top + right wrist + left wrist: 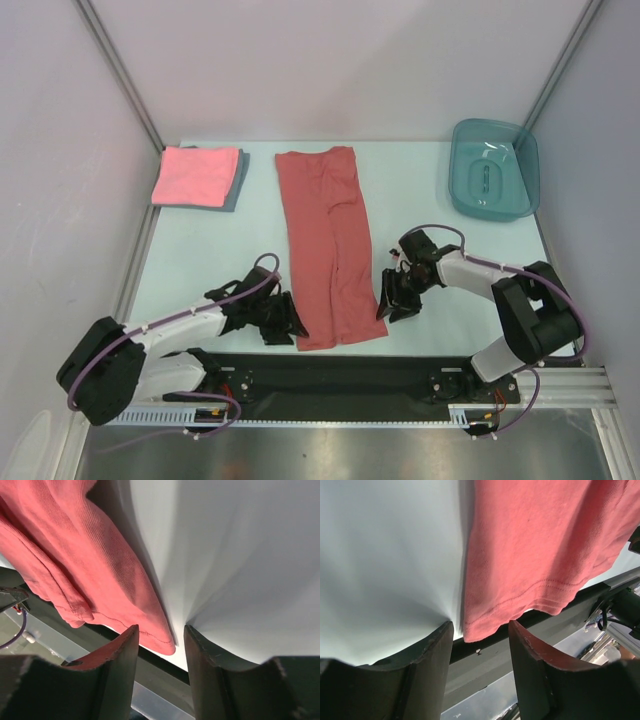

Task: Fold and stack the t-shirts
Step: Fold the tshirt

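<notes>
The brick-red t-shirt (pixel 328 245) lies as a long strip down the middle of the table, its near hem at the front edge. The pink t-shirt (pixel 195 175) sits folded on the grey-blue t-shirt (pixel 239 178) at the far left. My left gripper (pixel 288 328) is open at the strip's near left corner, and that corner (pixel 477 630) lies between its jaws. My right gripper (pixel 392 305) is open at the near right corner, whose tip (pixel 162 642) lies between its jaws. Neither gripper holds cloth.
A teal plastic tub (pixel 494 168) stands at the far right. A black base rail (pixel 330 375) runs along the table's front edge just in front of both grippers. White walls close the table at the left, back and right.
</notes>
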Robot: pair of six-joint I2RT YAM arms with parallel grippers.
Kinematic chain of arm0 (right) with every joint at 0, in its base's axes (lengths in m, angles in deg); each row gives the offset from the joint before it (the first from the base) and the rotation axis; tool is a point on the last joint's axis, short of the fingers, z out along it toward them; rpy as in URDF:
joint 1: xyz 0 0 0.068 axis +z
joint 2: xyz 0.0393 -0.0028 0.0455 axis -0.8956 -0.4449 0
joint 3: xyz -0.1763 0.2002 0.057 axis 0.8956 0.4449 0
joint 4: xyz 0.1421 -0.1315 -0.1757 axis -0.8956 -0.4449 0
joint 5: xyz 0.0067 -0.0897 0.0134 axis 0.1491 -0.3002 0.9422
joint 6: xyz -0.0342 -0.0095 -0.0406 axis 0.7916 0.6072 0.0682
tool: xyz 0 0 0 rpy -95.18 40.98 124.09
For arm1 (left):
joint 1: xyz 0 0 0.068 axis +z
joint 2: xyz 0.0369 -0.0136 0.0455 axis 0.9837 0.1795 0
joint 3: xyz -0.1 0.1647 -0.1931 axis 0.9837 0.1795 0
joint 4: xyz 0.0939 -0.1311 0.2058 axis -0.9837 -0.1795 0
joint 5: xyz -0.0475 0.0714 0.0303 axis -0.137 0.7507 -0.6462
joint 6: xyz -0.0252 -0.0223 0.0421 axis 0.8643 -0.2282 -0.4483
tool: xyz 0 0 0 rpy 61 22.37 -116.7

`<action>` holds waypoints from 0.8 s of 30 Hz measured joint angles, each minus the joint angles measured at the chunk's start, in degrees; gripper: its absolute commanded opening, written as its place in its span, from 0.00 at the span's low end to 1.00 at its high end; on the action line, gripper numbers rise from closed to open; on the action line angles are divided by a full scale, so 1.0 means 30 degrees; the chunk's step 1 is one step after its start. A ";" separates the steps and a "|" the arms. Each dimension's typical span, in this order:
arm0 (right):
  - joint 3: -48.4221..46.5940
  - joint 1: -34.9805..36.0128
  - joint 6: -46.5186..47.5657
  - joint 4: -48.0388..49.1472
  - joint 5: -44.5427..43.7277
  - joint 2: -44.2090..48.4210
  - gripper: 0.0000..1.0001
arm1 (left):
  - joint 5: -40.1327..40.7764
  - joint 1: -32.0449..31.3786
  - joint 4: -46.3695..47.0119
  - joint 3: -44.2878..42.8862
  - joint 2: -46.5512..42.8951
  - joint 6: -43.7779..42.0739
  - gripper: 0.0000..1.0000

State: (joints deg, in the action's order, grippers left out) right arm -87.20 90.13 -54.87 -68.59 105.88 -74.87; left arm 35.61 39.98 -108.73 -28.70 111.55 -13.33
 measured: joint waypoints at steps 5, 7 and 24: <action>-0.0160 -0.0080 0.0146 0.0131 0.0211 -0.0379 0.43 | -0.0051 0.0095 0.0204 -0.0503 0.0947 -0.0277 0.50; -0.0168 -0.0138 0.0160 0.0211 0.0321 -0.0459 0.41 | 0.0007 0.0182 0.0219 -0.0503 0.0991 -0.0415 0.46; -0.0204 -0.0262 0.0270 0.0918 0.1202 -0.1035 0.38 | -0.0036 0.0532 0.1056 -0.0736 0.1989 -0.1209 0.37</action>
State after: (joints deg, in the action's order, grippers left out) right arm -87.81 89.34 -54.06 -65.84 109.49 -77.98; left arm 35.50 41.57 -105.56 -30.90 117.52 -16.96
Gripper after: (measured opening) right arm 0.379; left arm 0.395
